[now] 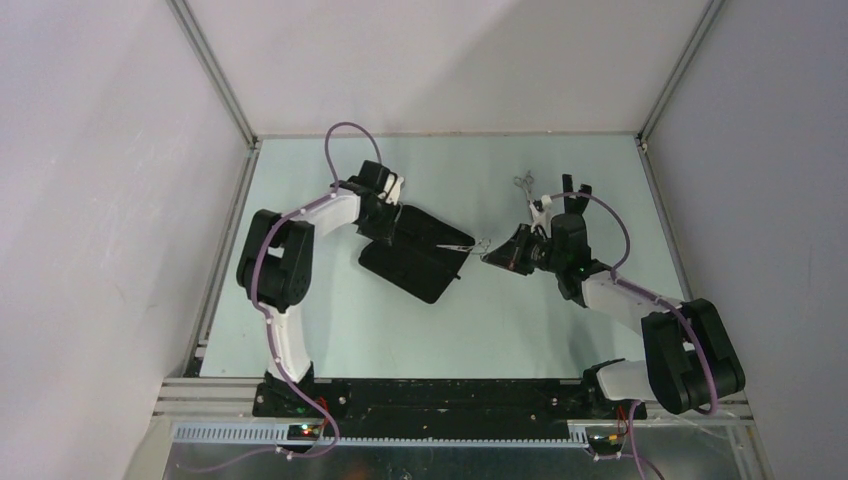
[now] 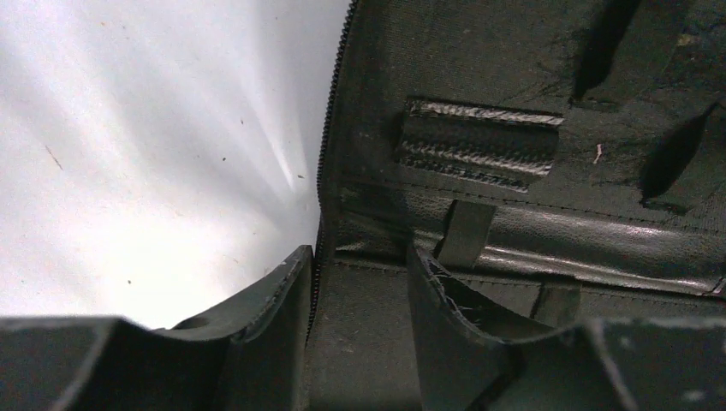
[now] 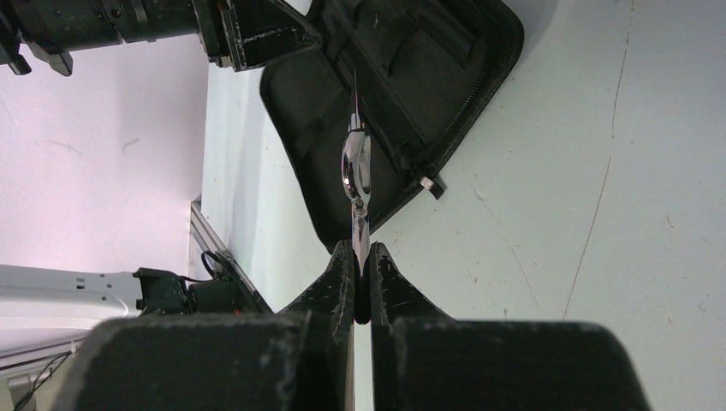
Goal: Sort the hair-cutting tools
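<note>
My right gripper (image 3: 361,248) is shut on the handle end of slim silver scissors (image 3: 355,163). Their blades point toward the open black zip case (image 3: 402,77). From above, these scissors (image 1: 462,245) hang at the case's (image 1: 420,270) right edge, with the right gripper (image 1: 492,256) just to their right. A second pair of silver scissors (image 1: 522,183) lies on the table behind the right arm. My left gripper (image 2: 355,257) is low over the case's inside (image 2: 531,128). Its jaws stand apart, with the zip edge (image 2: 325,171) running between them.
The case lining has elastic loops (image 2: 479,141) and a strap (image 2: 467,231). The pale green table (image 1: 330,330) is walled by grey panels at left, back and right. A metal rail (image 1: 450,400) and both arm bases run along the near edge.
</note>
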